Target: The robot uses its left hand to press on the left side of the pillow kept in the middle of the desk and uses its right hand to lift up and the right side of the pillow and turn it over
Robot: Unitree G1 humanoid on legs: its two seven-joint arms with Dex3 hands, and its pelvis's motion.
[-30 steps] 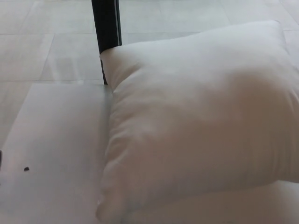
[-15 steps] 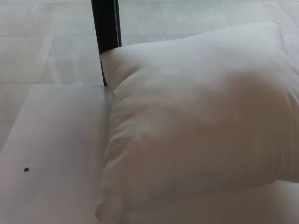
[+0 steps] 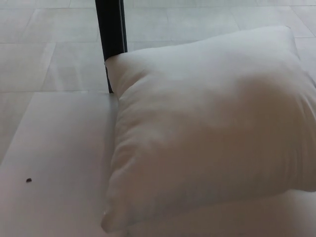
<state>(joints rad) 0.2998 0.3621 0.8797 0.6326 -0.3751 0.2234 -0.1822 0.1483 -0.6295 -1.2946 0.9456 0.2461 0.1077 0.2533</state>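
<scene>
White pillow [image 3: 207, 131] lies flat on pale desk [image 3: 59, 163], filling centre and right of head view — right edge runs out of picture. Plump, softly creased, near-left corner close to bottom edge. Far-left corner touches or overlaps black post [image 3: 111, 34] standing behind desk. Small dark speck [image 3: 28, 180] on bare desk surface, well left of pillow. Tiled floor [image 3: 44, 54] beyond. Neither robot hand shows — state of both cannot be told.

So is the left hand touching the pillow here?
Apart: the head view shows the whole left edge of the pillow on the desk, with neither hand in view.
</scene>
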